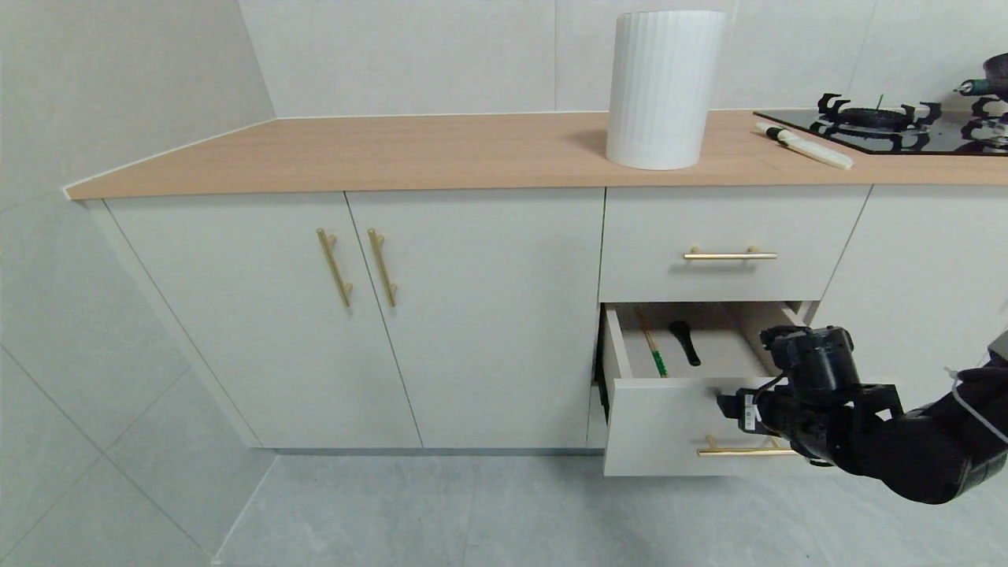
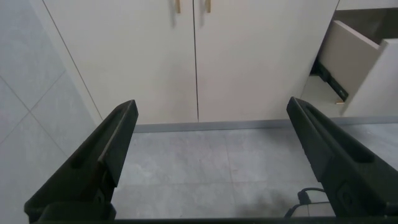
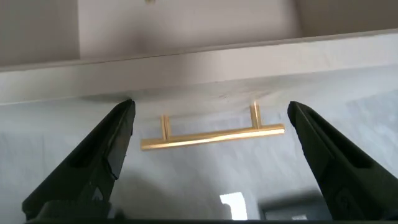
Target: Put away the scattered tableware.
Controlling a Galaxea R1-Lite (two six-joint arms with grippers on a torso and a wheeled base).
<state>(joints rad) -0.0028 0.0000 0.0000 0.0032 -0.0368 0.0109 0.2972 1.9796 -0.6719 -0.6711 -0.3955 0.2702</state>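
Observation:
The lower drawer (image 1: 669,429) stands pulled out; inside lie a pair of chopsticks with green ends (image 1: 654,352) and a black spoon (image 1: 684,342). On the wooden countertop (image 1: 394,153), a white-handled utensil (image 1: 805,146) lies beside the hob. My right gripper (image 1: 736,411) sits open right at the drawer's front, its fingers either side of the gold handle (image 3: 211,134) without touching it. My left gripper (image 2: 211,162) is open and holds nothing, low over the grey floor in front of the cabinet doors.
A tall white ribbed cylinder (image 1: 663,88) stands on the counter above the drawers. The black gas hob (image 1: 890,126) is at the far right. The upper drawer (image 1: 728,244) and two cabinet doors (image 1: 354,315) are closed. The open drawer's side (image 2: 357,65) juts out.

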